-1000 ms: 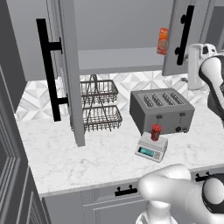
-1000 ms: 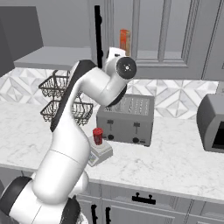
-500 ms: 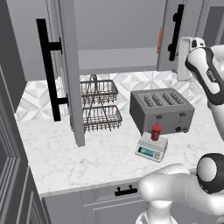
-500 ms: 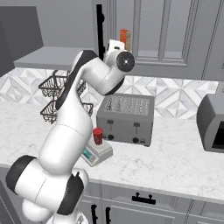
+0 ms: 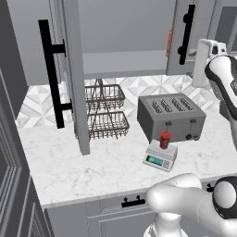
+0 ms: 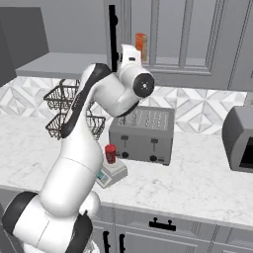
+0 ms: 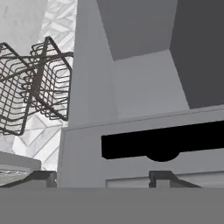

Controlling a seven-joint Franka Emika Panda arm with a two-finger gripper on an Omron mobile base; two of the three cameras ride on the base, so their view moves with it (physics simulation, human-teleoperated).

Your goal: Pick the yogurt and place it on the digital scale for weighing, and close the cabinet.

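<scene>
The yogurt (image 5: 165,139) (image 6: 110,153), a small red cup, stands upright on the light-grey digital scale (image 5: 158,159) (image 6: 117,173) in front of the toaster. The cabinet's left door (image 5: 70,78) stands wide open, its long black handle (image 5: 49,74) facing me. Its right door (image 5: 181,37) (image 7: 87,157) is partly swung in. My gripper (image 5: 199,69) (image 6: 126,51) (image 7: 103,179) is up at that right door's outer face, just beside its black handle (image 5: 187,31) (image 6: 113,34) (image 7: 162,144). The fingers are apart, open, with nothing between them.
A dark-grey four-slot toaster (image 5: 171,117) (image 6: 142,133) sits behind the scale. A two-tier wire basket (image 5: 104,111) (image 6: 69,111) (image 7: 30,87) stands left of it. An orange box (image 5: 169,42) (image 6: 141,47) is on the cabinet shelf. A microwave (image 6: 239,138) stands at the right.
My hand has risen and pushed the right cabinet door further in, hiding more of the orange box in the left base view. The yogurt and scale have not moved.
</scene>
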